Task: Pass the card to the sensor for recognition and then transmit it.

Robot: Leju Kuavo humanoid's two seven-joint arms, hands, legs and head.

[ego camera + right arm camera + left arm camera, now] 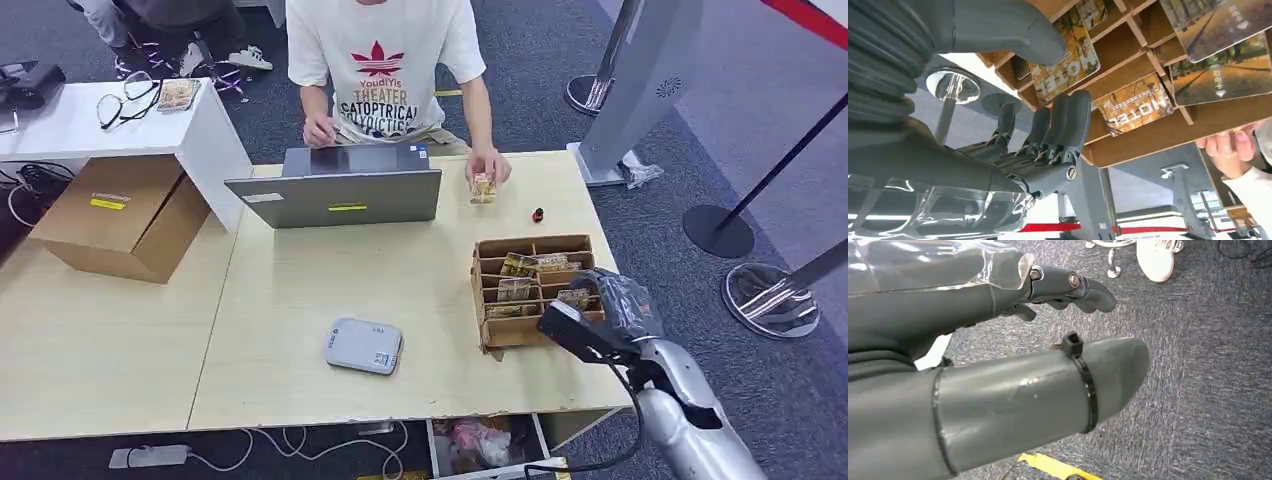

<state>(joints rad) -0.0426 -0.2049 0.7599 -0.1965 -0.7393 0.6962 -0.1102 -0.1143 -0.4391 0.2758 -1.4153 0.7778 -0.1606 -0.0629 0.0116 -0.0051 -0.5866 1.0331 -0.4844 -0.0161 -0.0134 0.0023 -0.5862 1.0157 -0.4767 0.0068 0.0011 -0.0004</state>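
**Right hand poised at the card rack, empty**

The right hand hovers just at the near right corner of the wooden card rack, its dark fingers extended side by side and the thick grey thumb spread away from them, so it is open and holds nothing. Clear plastic film wraps its wrist. The left hand hangs over grey carpet with fingers loosely extended and nothing in it.

The rack is a brown box of thin boards divided into slots. Glossy cards printed with autumn-tree photos and the word "HOTEL" lean in the slots. Beyond the rack, a person's hand holds another such card upright on the pale wood table. Left of the rack lies a rounded grey sensor pad; farther left and behind stands a grey laptop. The person's white shirt reads "THEATER".
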